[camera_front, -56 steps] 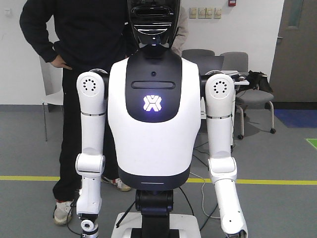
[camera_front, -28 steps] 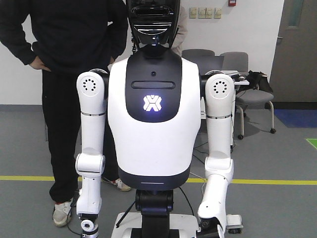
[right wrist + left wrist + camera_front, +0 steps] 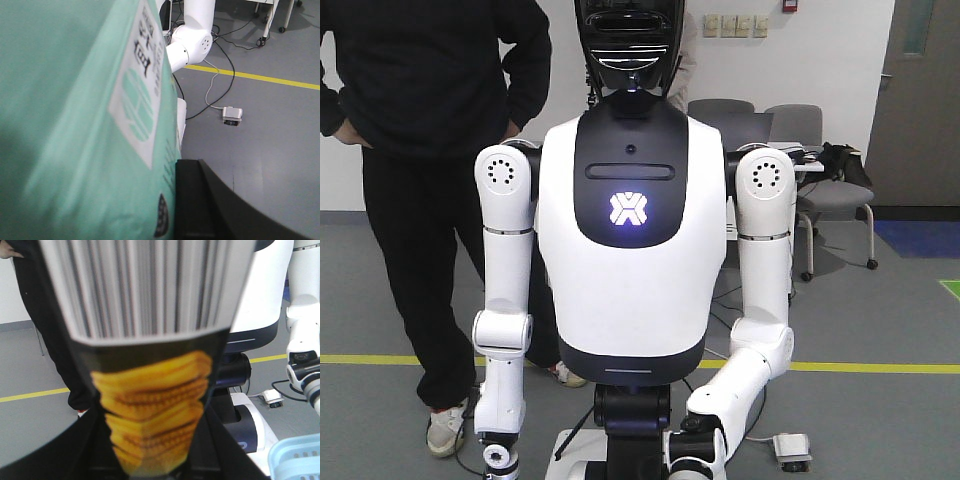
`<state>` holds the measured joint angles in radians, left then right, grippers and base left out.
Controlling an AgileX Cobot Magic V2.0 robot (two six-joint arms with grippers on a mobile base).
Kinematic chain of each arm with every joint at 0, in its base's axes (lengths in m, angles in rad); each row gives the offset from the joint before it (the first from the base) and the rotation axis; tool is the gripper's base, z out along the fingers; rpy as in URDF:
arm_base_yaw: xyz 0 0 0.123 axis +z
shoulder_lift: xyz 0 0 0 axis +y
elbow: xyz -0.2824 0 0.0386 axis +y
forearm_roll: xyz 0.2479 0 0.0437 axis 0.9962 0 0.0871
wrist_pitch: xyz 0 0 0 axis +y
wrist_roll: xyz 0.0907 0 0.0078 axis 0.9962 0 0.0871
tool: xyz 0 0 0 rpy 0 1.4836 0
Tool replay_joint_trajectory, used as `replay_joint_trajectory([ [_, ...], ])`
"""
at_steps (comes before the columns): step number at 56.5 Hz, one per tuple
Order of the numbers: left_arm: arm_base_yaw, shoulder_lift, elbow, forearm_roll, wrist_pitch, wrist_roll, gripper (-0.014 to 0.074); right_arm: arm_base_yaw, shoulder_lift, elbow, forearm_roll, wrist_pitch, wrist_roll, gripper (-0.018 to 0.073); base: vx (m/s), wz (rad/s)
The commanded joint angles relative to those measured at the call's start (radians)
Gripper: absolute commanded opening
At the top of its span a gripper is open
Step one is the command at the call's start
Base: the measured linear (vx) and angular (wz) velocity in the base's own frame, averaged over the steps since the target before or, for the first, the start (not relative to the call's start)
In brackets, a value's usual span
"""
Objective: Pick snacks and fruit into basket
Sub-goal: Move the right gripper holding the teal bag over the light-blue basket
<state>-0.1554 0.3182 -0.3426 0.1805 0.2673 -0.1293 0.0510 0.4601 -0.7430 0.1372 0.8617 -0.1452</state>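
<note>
Packaging fills both wrist views and hides both pincers, so their grip cannot be told. Blurred black snack pack (image 3: 150,405), printed with yellow ridged crisps, sits before the left gripper, and mint-green snack pack (image 3: 75,125) before the right gripper. Pale blue basket (image 3: 296,460) is cut off, low right.

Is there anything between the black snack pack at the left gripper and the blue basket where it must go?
Nothing visible does. In the left wrist view, a corner of the blue basket shows lower right of the black snack pack; the gap between them shows only background.
</note>
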Motion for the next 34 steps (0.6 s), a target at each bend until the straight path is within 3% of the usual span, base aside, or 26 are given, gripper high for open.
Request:
replay_joint_trajectory([
  [1, -0.001, 0.007, -0.036, 0.002, -0.097, -0.002, 0.0011, 0.002, 0.008, -0.026, 0.002, -0.084, 0.000, -0.0008, 0.03, 0.00],
  [34, -0.001, 0.007, -0.036, 0.002, -0.097, -0.002, 0.0011, 0.002, 0.008, -0.026, 0.002, -0.084, 0.000, -0.0008, 0.00, 0.00],
])
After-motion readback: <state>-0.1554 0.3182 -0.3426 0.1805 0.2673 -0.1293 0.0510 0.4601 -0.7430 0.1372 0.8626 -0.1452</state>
